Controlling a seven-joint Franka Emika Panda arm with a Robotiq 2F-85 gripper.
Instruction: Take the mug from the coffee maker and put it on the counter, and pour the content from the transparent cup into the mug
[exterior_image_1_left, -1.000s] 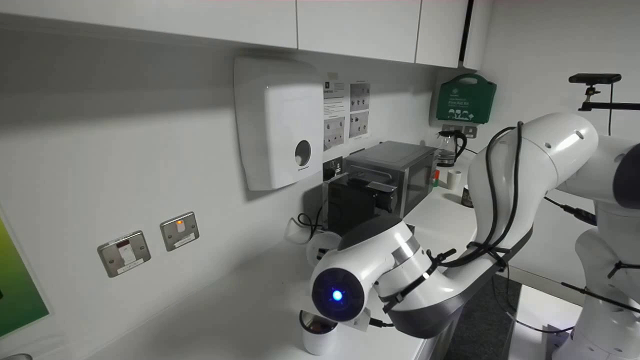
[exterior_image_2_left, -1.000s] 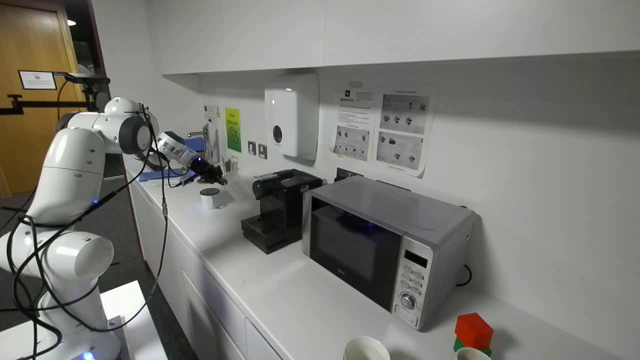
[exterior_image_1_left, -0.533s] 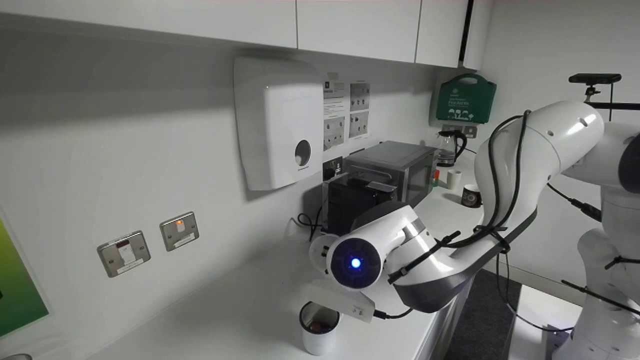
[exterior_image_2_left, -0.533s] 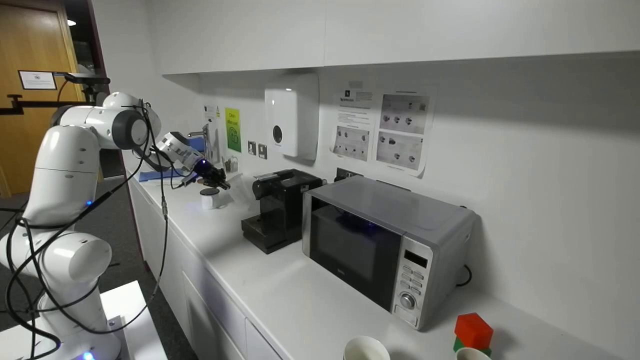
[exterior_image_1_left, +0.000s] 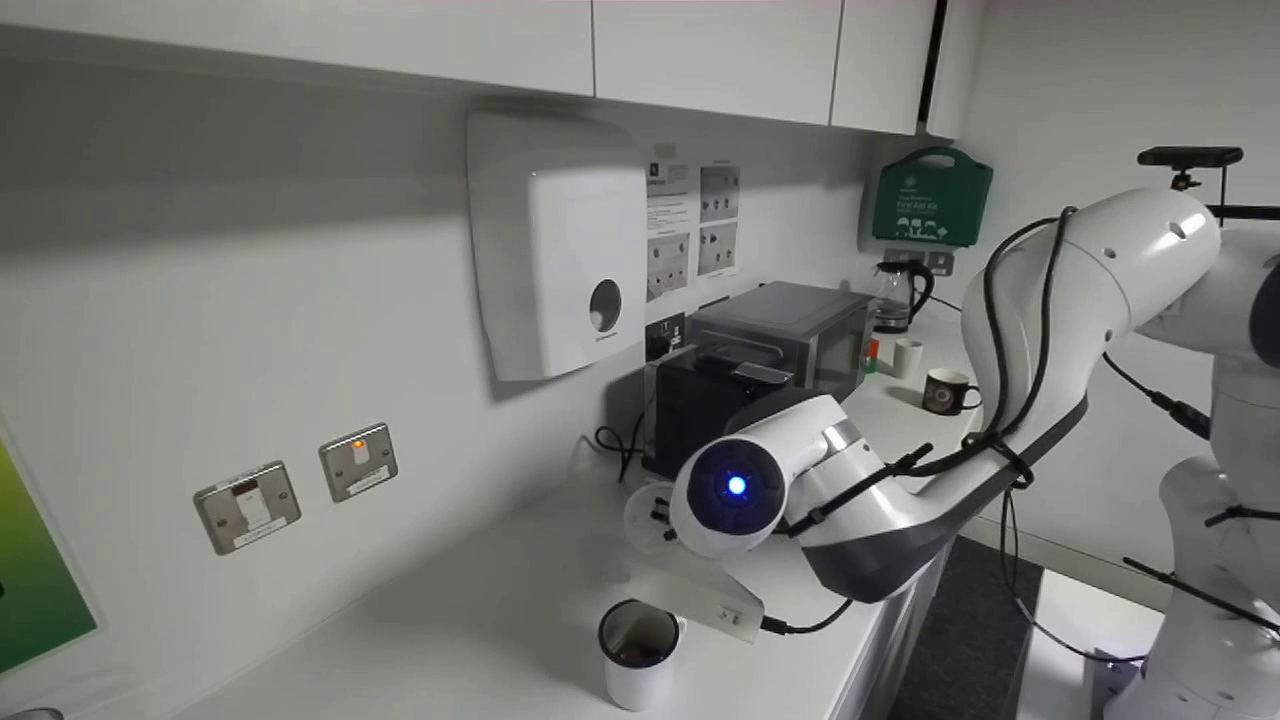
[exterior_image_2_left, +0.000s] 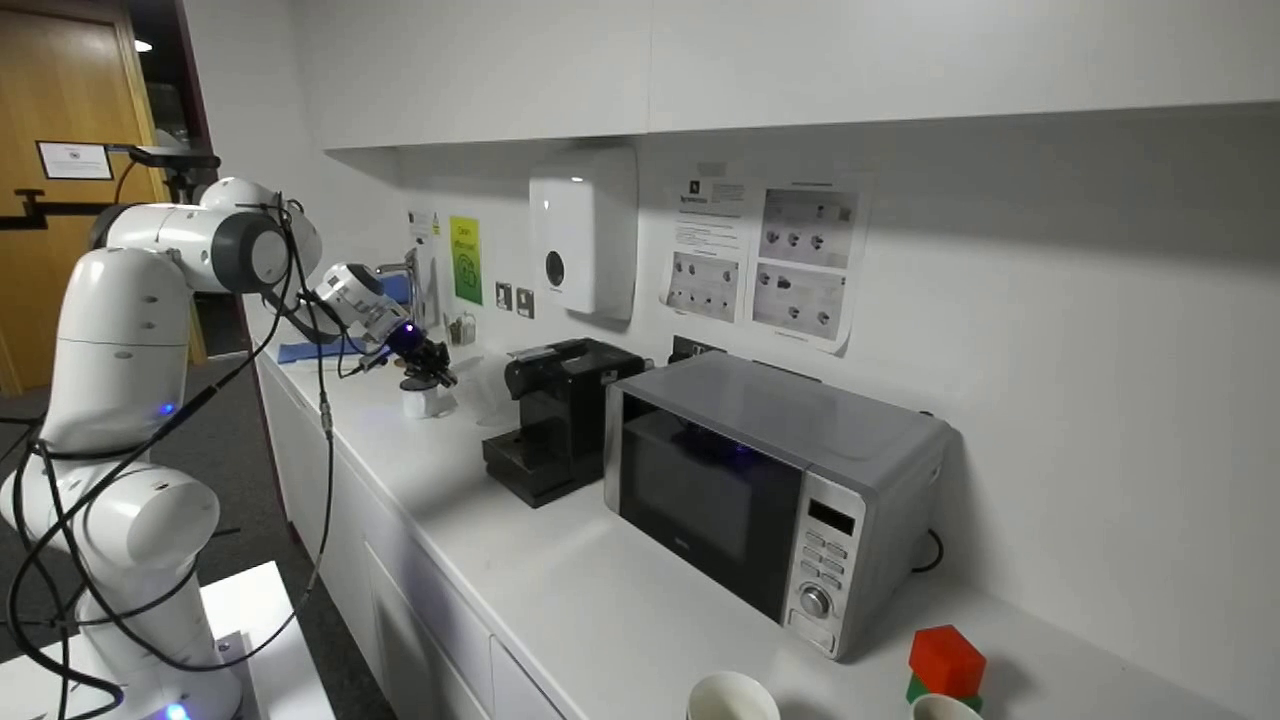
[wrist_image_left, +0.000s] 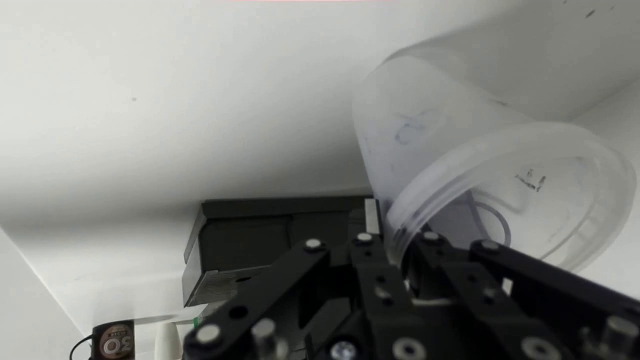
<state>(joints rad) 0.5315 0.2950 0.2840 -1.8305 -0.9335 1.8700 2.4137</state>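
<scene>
The gripper has the transparent cup by the rim, fingers pinched tight with a bit of the lip caught right between the tips, easiest to see in the wrist view. Cup's tilted pretty hard, mouth facing the wrist camera, and there's some faint scribble on its side. Hard to say whether its base touches anything.

The mug is out on the counter, standing upright between the front edge and the back edge. Dark inside, and there's something down at the bottom, but it's too murky to make out. In an exterior view the gripper lines up right by the mug's rim, though whether the two touch can't really be told from there.

Coffee maker sits toward the counter's back edge, apart from the mug, with the microwave just beside it. Past that, toward the far end, there's a dark patterned mug near the front edge, a white cup near it, a red block on something green, and a glass kettle over by the far back corner.
</scene>
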